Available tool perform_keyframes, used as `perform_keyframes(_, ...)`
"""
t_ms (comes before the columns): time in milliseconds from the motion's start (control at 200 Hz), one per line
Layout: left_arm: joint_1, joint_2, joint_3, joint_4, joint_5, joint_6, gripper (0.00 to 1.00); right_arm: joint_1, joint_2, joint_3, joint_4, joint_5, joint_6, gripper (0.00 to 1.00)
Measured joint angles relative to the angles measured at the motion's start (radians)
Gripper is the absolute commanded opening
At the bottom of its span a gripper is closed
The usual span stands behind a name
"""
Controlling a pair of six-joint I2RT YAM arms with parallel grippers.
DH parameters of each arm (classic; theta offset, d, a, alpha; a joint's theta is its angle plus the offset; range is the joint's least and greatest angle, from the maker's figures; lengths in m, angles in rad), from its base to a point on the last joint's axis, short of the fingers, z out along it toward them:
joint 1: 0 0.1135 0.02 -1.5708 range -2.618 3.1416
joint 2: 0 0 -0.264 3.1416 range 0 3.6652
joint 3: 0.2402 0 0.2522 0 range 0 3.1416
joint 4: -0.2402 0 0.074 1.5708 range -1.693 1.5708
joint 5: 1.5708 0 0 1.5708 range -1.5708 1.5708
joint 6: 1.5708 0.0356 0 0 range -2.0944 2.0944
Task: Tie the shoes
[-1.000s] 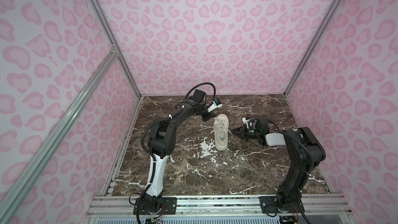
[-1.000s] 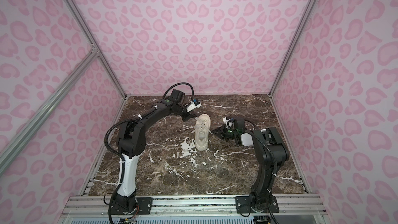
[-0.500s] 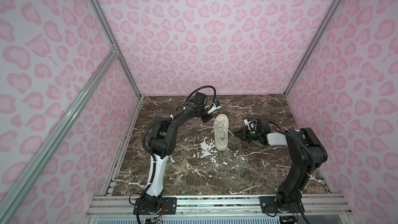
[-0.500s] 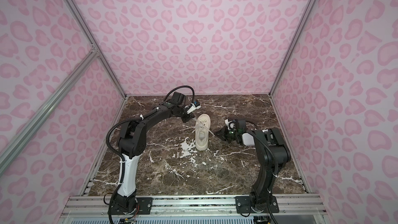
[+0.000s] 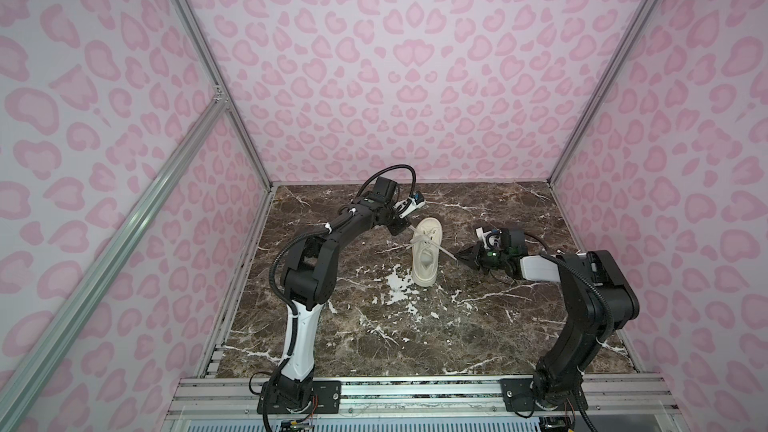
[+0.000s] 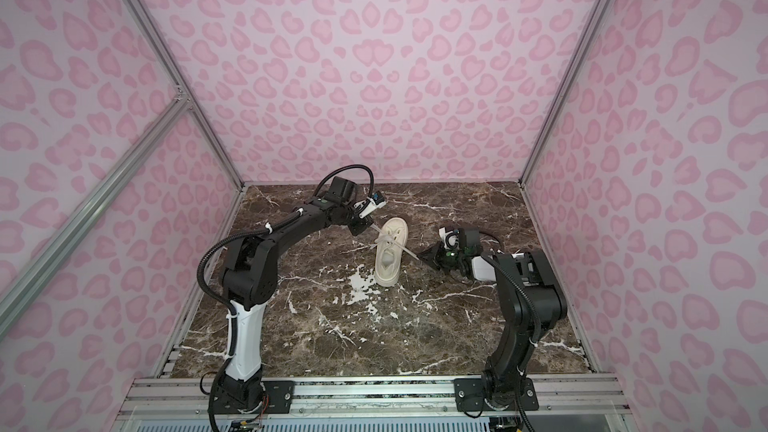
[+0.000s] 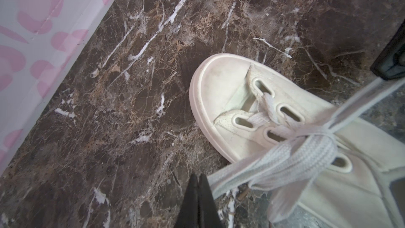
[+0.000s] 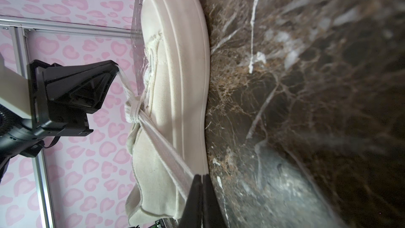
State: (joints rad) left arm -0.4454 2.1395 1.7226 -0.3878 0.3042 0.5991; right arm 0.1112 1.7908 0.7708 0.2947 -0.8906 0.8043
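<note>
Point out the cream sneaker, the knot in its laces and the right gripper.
cream sneaker (image 5: 429, 229): in a top view, on its toe cap.
lace knot (image 8: 133, 110): right wrist view, on the wrapped band at its middle.
right gripper (image 5: 458, 257): in a top view, at its shut fingertips, pinching a lace (image 5: 445, 251).

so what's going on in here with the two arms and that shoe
Two robot arms are tying a cream sneaker that sits on the marble tabletop. The left gripper and the right gripper are each shut on a stretch of the flat lace, holding it stretched out to opposite sides of the shoe. A knot is drawn up over the eyelets. Whether it is a finished bow is hard to tell.
</note>
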Motion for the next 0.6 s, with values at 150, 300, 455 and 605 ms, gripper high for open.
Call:
perform_keyframes(150, 0.000, -0.023, -0.026, 0.010, -0.016, 0.005, 0.04, -0.004, -0.018, 0.017, -0.034, 0.005, -0.011, 0.00)
perform_keyframes(300, 0.000, -0.024, -0.030, 0.019, -0.016, 0.005, 0.03, -0.022, -0.012, 0.022, -0.048, 0.001, -0.023, 0.00)
perform_keyframes(455, 0.000, -0.028, -0.030, 0.019, -0.013, 0.005, 0.04, -0.043, -0.013, 0.029, -0.065, -0.004, -0.042, 0.00)
perform_keyframes(605, -0.004, -0.064, -0.038, 0.015, -0.016, 0.004, 0.03, -0.045, -0.024, 0.050, -0.089, -0.011, -0.056, 0.00)
